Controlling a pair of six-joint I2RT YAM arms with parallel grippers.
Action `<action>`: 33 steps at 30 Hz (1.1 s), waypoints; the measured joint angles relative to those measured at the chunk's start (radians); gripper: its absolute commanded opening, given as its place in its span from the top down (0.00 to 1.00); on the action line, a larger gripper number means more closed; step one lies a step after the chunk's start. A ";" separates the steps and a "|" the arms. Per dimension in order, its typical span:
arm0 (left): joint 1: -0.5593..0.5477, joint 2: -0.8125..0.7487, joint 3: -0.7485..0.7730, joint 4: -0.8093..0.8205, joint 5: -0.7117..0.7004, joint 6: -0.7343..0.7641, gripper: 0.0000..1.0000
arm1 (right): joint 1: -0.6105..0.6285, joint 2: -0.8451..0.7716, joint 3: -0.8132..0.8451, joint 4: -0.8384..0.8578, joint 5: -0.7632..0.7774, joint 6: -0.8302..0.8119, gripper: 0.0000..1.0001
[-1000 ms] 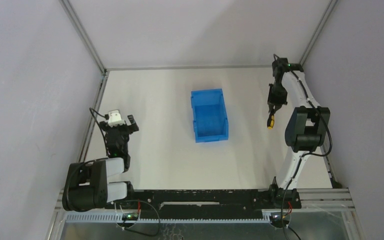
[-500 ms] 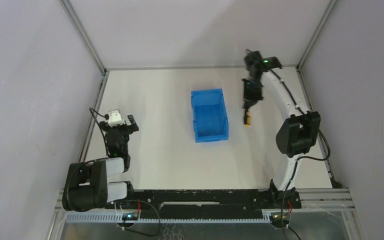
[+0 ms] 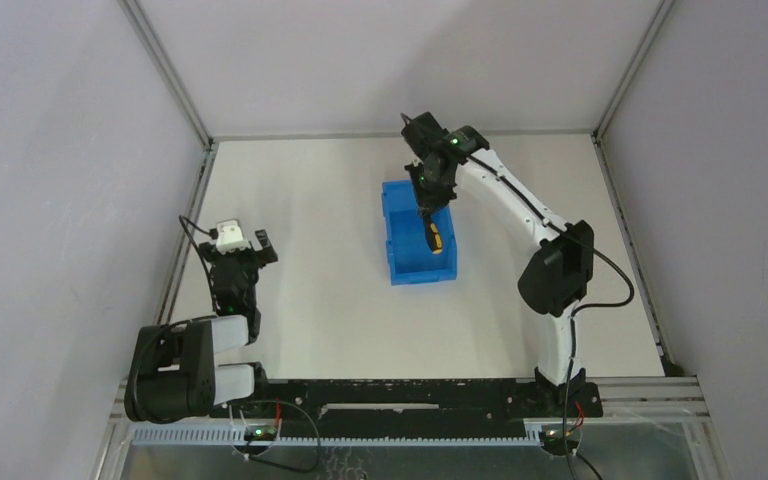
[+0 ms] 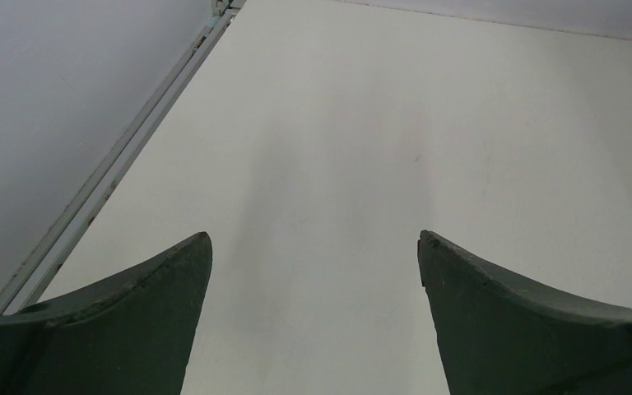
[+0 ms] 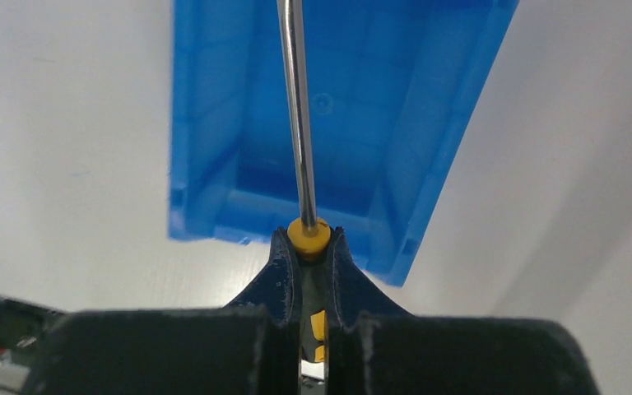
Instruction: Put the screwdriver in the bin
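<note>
My right gripper (image 3: pixel 428 203) is shut on the screwdriver (image 3: pixel 435 238) and holds it above the open blue bin (image 3: pixel 422 276) in the middle of the table. In the right wrist view the fingers (image 5: pixel 278 271) clamp the black and yellow handle, its yellow collar at their tips. The thin metal shaft of the screwdriver (image 5: pixel 298 123) points out over the inside of the bin (image 5: pixel 202 132). My left gripper (image 3: pixel 243 252) rests open and empty at the table's left, far from the bin. Its fingers (image 4: pixel 156 288) stand wide apart over bare table.
A metal frame rail (image 3: pixel 192 205) runs along the left edge of the white table, and another rail (image 3: pixel 632 200) runs along the right. Grey walls close in the back and both sides. A black rail (image 3: pixel 410 392) carries the arm bases at the near edge.
My right arm has swung left from the table's right side to above the bin, carrying the screwdriver. The left arm has not moved.
</note>
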 measured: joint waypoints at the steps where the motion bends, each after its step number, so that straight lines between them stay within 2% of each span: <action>1: 0.000 0.000 0.000 0.000 0.000 0.000 0.00 | 0.003 0.003 -0.026 0.020 0.013 -0.006 1.00; 6: 0.000 0.000 0.000 0.000 0.000 0.000 0.00 | 0.013 0.027 -0.197 0.157 0.076 -0.034 1.00; 11: 0.000 0.000 0.000 0.000 0.000 0.000 0.00 | 0.020 0.086 -0.288 0.271 0.112 -0.037 1.00; 13: 0.000 0.000 0.000 0.000 0.000 0.000 0.00 | 0.022 0.111 -0.312 0.305 0.121 -0.037 0.96; 15: 0.000 0.000 0.000 0.000 0.000 0.000 0.00 | 0.024 0.136 -0.322 0.328 0.124 -0.037 0.89; 19: 0.000 0.000 0.000 0.000 0.000 0.000 0.00 | 0.031 0.185 -0.323 0.356 0.132 -0.032 0.65; 21: 0.000 0.000 0.000 0.000 0.000 0.000 0.00 | 0.034 0.194 -0.323 0.357 0.144 -0.024 0.57; 24: 0.000 0.000 0.000 0.000 0.000 0.000 0.00 | 0.036 0.191 -0.323 0.360 0.174 -0.002 0.51; 31: 0.000 0.000 0.000 0.000 0.000 0.000 0.00 | 0.039 0.091 -0.320 0.357 0.229 0.029 0.47; 32: 0.000 0.000 0.000 0.000 0.000 0.000 0.00 | 0.039 0.050 -0.318 0.357 0.228 0.029 0.39; 33: 0.000 0.000 0.000 0.000 0.000 0.000 0.00 | 0.040 0.018 -0.316 0.357 0.228 0.029 0.21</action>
